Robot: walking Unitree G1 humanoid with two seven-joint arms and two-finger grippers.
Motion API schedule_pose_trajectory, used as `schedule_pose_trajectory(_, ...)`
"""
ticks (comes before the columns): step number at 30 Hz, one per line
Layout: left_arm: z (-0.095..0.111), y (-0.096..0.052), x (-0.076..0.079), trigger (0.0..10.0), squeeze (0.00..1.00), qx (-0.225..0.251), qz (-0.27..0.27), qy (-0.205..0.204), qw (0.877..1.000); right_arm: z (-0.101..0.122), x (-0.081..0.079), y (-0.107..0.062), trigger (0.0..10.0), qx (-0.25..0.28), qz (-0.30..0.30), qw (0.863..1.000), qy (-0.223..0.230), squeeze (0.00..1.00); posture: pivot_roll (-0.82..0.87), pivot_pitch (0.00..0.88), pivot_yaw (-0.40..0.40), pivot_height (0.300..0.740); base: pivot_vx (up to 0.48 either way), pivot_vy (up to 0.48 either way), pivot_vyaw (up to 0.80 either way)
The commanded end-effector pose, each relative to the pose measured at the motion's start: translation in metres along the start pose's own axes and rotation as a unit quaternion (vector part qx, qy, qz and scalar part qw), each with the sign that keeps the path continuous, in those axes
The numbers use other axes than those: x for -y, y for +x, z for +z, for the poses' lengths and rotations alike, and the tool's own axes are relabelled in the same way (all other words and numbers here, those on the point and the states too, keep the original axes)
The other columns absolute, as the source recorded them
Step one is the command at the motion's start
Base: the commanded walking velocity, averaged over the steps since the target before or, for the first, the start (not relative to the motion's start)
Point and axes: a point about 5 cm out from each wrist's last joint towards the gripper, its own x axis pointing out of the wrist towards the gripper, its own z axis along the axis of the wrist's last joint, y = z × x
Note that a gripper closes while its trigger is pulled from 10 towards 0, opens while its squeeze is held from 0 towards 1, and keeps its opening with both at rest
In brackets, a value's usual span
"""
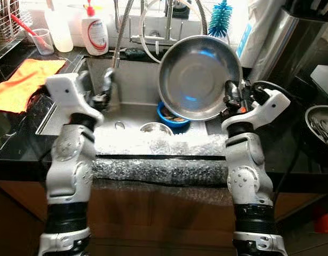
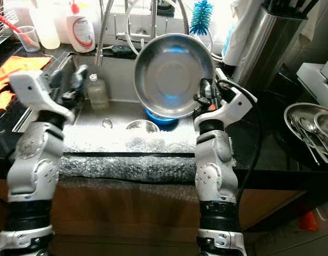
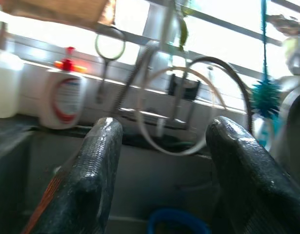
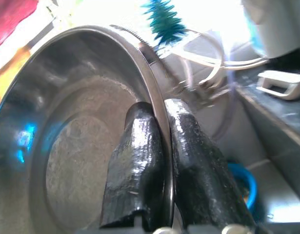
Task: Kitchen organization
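A large steel bowl (image 1: 198, 74) is held up on edge over the sink (image 1: 137, 85), its hollow facing me. My right gripper (image 1: 228, 99) is shut on the bowl's rim (image 4: 152, 87) at its right side, one finger inside and one outside. My left gripper (image 1: 106, 85) is raised over the sink's left part, open, with nothing between its fingers (image 3: 86, 180). Down in the sink lie a blue bowl (image 1: 172, 118) and a small steel bowl (image 1: 156, 128).
The faucet with its coiled hose (image 1: 122, 32) stands behind the sink, a soap bottle (image 1: 94, 32) and a teal brush (image 1: 221, 18) beside it. An orange cloth (image 1: 22, 82) lies on the left counter. Steel dishes (image 2: 310, 125) sit at right. Bubble wrap (image 1: 158, 160) covers the sink's front edge.
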Motion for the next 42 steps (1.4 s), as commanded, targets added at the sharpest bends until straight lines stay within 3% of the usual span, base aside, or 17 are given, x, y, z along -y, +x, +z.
schedule_pose_trajectory(1, -0.003, 0.004, 0.004, 10.0, 0.00, -0.007, -0.014, -0.008, 1.000, 0.002, -0.008, 0.003, 10.0, 0.006, 0.022, 1.000, -0.013, 0.00, 0.00, 0.065, -0.073, 0.740, 0.000, 0.000, 0.00)
schedule_pose_trajectory(6, -0.019, 0.004, 0.012, 10.0, 0.00, -0.049, -0.070, -0.004, 0.996, -0.011, -0.013, 0.000, 10.0, -0.029, 0.041, 0.999, -0.011, 0.00, 0.01, 0.056, -0.064, 0.740, 0.000, 0.000, 0.00)
schedule_pose_trajectory(14, -0.018, 0.001, 0.004, 10.0, 0.00, -0.041, -0.047, -0.017, 0.998, -0.009, -0.011, -0.001, 10.0, -0.020, 0.036, 0.999, -0.027, 0.00, 0.01, 0.047, -0.066, 0.740, 0.000, 0.000, 0.00)
schedule_pose_trajectory(15, -0.017, 0.001, 0.004, 10.0, 1.00, -0.037, -0.050, -0.026, 0.998, -0.009, -0.010, 0.000, 10.0, -0.022, 0.035, 0.999, -0.031, 0.00, 0.01, 0.047, -0.066, 0.740, 0.000, 0.000, 0.00)
schedule_pose_trajectory(22, -0.008, 0.004, -0.001, 10.0, 1.00, -0.011, -0.039, -0.069, 0.997, -0.009, -0.008, 0.001, 10.0, -0.021, 0.032, 0.999, -0.038, 0.00, 0.01, 0.042, -0.067, 0.740, 0.000, 0.000, 0.00)
schedule_pose_trajectory(27, -0.012, 0.003, 0.006, 10.0, 1.00, -0.039, -0.080, -0.072, 0.993, -0.010, -0.008, 0.001, 10.0, -0.024, 0.032, 0.999, -0.035, 0.00, 0.01, 0.038, -0.064, 0.740, 0.000, 0.000, 0.00)
schedule_pose_trajectory(28, -0.016, 0.001, 0.010, 10.0, 0.00, -0.055, -0.101, -0.061, 0.992, -0.011, -0.009, 0.000, 10.0, -0.025, 0.032, 0.999, -0.034, 0.00, 0.01, 0.037, -0.062, 0.740, 0.000, 0.000, 0.00)
schedule_pose_trajectory(35, -0.019, -0.002, 0.015, 10.0, 0.00, -0.070, -0.121, -0.077, 0.987, -0.013, -0.012, 0.000, 10.0, -0.030, 0.040, 0.998, -0.031, 0.00, 0.01, 0.040, -0.058, 0.740, 0.000, 0.000, 0.00)
schedule_pose_trajectory(42, -0.021, -0.001, 0.018, 10.0, 0.00, -0.075, -0.127, -0.057, 0.988, -0.014, -0.014, -0.001, 10.0, -0.035, 0.048, 0.998, -0.024, 0.00, 0.01, 0.047, -0.056, 0.740, 0.000, 0.000, 0.00)
